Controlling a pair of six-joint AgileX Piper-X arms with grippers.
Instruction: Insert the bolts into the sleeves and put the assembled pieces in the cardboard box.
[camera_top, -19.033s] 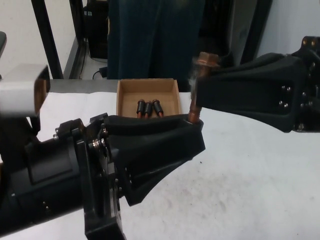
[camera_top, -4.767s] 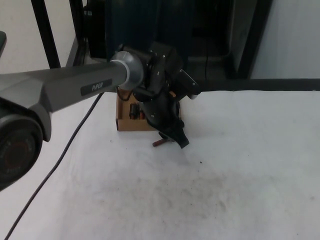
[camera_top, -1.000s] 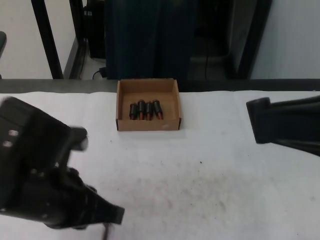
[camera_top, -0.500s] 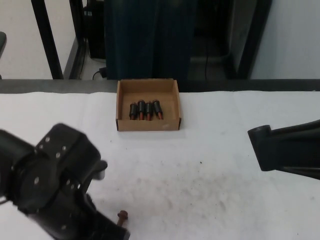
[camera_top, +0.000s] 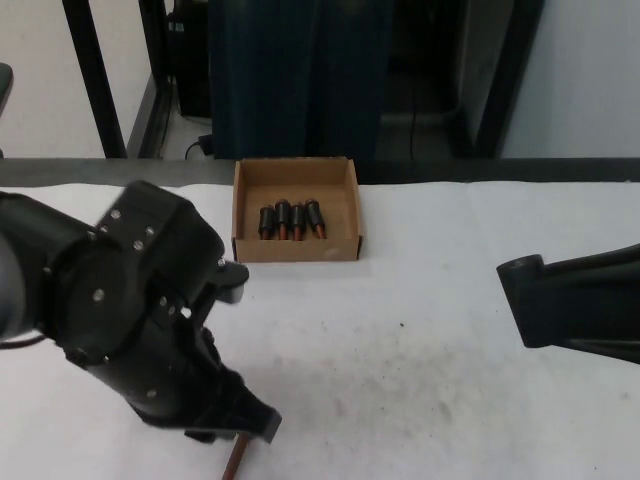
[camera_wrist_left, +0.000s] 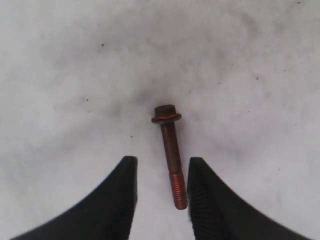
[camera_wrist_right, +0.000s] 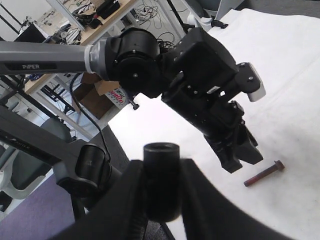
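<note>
My left gripper hangs open low over the near-left of the white cover, fingers either side of the threaded end of the bolt — I'd shift toward the head before closing, leaving the tip free for the sleeve clamped in my right gripper. The bolt is copper-coloured, flange-headed, lying flat, well apart from the cardboard box at the far side.

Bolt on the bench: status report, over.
Left gripper open, straddling bolt lying flat. Right gripper shut on sleeve. Four assembled pieces in cardboard box.
</note>
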